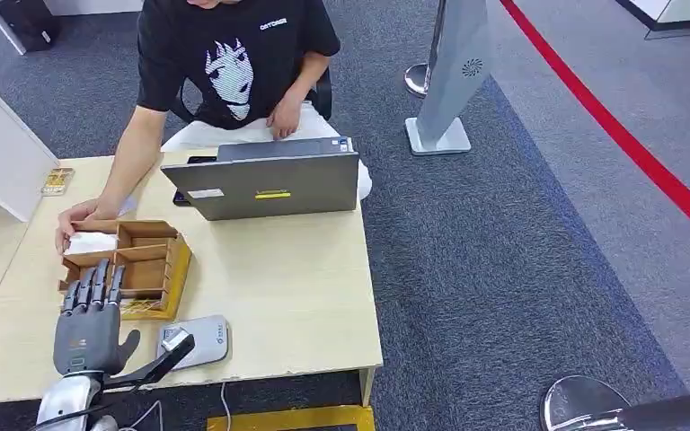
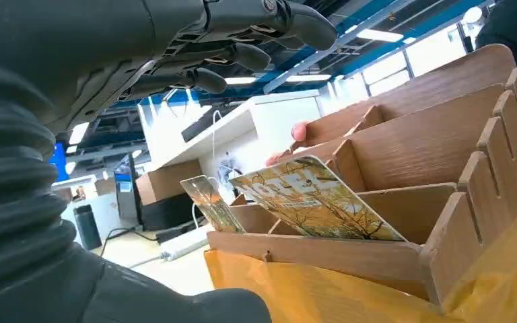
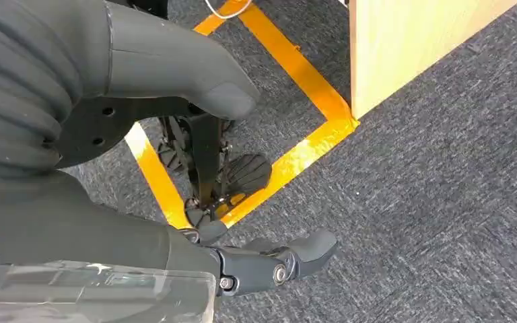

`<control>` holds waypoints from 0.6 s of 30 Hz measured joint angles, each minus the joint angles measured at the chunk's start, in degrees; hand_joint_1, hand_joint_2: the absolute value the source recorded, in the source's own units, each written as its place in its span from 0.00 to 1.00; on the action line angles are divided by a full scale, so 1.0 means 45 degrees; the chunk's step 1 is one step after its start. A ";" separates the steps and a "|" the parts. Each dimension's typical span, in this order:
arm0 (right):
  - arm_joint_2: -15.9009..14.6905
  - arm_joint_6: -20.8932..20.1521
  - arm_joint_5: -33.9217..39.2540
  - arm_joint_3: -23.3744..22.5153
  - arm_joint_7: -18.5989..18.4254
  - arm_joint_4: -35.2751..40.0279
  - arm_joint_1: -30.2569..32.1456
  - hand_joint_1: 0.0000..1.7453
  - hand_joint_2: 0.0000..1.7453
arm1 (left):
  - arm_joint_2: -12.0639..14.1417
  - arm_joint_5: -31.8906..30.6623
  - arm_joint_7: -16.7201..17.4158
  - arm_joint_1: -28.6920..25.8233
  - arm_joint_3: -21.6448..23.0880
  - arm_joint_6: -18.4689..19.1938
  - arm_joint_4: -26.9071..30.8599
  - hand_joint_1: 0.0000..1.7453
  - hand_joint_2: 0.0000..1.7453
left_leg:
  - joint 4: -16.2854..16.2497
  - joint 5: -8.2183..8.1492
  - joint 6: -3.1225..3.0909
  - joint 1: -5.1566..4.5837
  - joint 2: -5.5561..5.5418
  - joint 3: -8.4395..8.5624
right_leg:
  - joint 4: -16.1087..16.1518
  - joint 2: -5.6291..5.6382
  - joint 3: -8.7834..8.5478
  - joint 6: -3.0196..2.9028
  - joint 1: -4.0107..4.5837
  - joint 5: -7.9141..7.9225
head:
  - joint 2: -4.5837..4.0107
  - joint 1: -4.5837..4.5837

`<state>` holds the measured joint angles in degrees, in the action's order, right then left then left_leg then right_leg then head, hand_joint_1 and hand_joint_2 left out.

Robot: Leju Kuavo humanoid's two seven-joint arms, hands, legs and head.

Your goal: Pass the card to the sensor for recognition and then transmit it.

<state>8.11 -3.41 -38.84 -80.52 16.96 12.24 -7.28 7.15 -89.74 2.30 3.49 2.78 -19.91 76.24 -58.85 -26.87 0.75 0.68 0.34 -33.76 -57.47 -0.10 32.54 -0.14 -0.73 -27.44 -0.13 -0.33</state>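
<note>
A: From the head view, your left hand hovers, fingers spread and empty, at the wooden box.
B: Left wrist view: the card leans inside, just ahead.
A: Right wrist view: right hand hangs, holding nothing, fingers loosely curled.

The left hand is built of dark grey segmented fingers on a matte grey palm shell, with a thick grey thumb at its side. Below it a silver metal forearm is seen, and thin black cables are run beside the wrist. In the left wrist view a grey ribbed cover is shown behind the glossy dark fingers. The right hand is made of the same smooth grey casing, with small round screw holes in a dark plate and a silver pin set in a dark finger.
</note>
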 joint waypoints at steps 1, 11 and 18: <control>0.0000 0.0000 0.0000 0.0010 0.0000 0.0000 0.0000 0.00 1.00 | 0.0024 0.0000 0.0010 0.0002 0.0000 0.0000 0.0000 0.00 1.00 | 0.0000 0.0000 0.0000 0.0000 0.0000 0.0000 | 0.0000 0.0000 0.0000 0.0000 0.0000 0.0000 | 0.0000 0.0000; 0.0000 0.0000 -0.0015 0.0117 -0.0005 0.0000 0.0003 0.00 1.00 | 0.0078 0.0000 0.0015 0.0101 -0.0058 0.0044 0.0000 0.00 1.00 | 0.0000 0.0000 0.0000 0.0003 0.0000 0.0000 | 0.0000 0.0000 0.0000 0.0000 0.0000 0.0000 | 0.0000 0.0000; 0.0000 0.0000 -0.0015 0.0121 0.0000 0.0000 0.0003 0.00 1.00 | 0.0078 0.0000 0.0010 0.0141 -0.0073 0.0044 0.0000 0.00 1.00 | 0.0000 0.0000 0.0000 0.0002 0.0000 -0.0001 | 0.0000 0.0000 0.0000 0.0000 0.0000 0.0000 | 0.0000 0.0000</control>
<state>8.11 -3.41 -38.91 -79.97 16.96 12.24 -7.27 7.50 -89.74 2.34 4.12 2.45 -19.72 76.24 -58.84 -26.87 0.75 0.68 0.34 -33.77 -57.47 -0.10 32.54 -0.14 -0.73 -27.44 -0.13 -0.33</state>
